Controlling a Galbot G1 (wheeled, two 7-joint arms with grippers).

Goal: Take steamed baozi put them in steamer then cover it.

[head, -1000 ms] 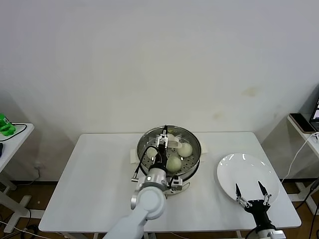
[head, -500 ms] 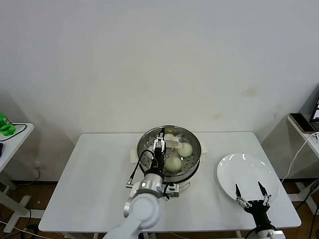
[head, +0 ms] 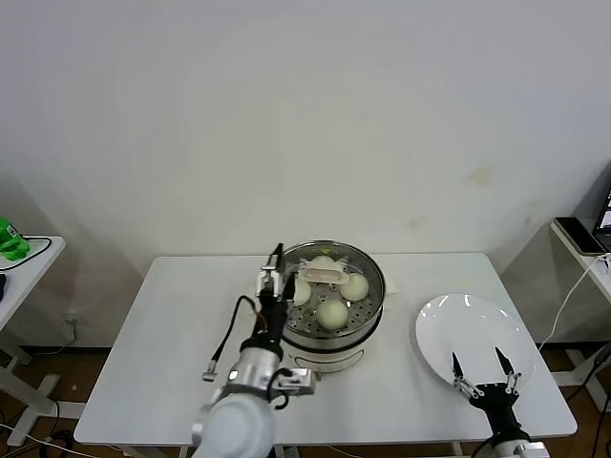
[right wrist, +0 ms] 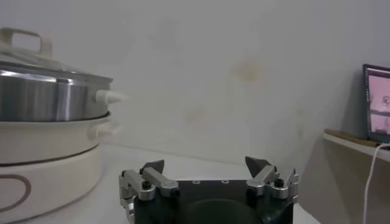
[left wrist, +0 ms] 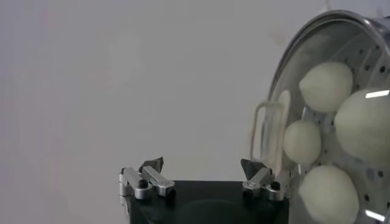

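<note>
The steamer [head: 326,329] stands mid-table on its white base. The cover [head: 358,270] lies on it, cream handle [head: 323,275] at centre. Several baozi [head: 332,314] show through the glass on the perforated tray. My left gripper [head: 276,277] is open and empty, just off the steamer's left rim. The left wrist view shows the open left gripper [left wrist: 204,167], the cover handle [left wrist: 268,131] and the baozi [left wrist: 326,85] beside it. My right gripper [head: 482,367] is open and empty at the plate's front edge. The right wrist view shows it [right wrist: 205,165] with the covered steamer [right wrist: 49,100] far off.
A bare white plate [head: 473,329] lies at the table's right. The white table [head: 172,334] ends close to my right gripper at the front. A side table with a green object [head: 10,239] stands far left. A shelf with a phone [head: 580,234] is at the right.
My left gripper has let go of the cover handle and drawn back to the left, off the steamer. The cover stays on the steamer. The right arm has not moved.
</note>
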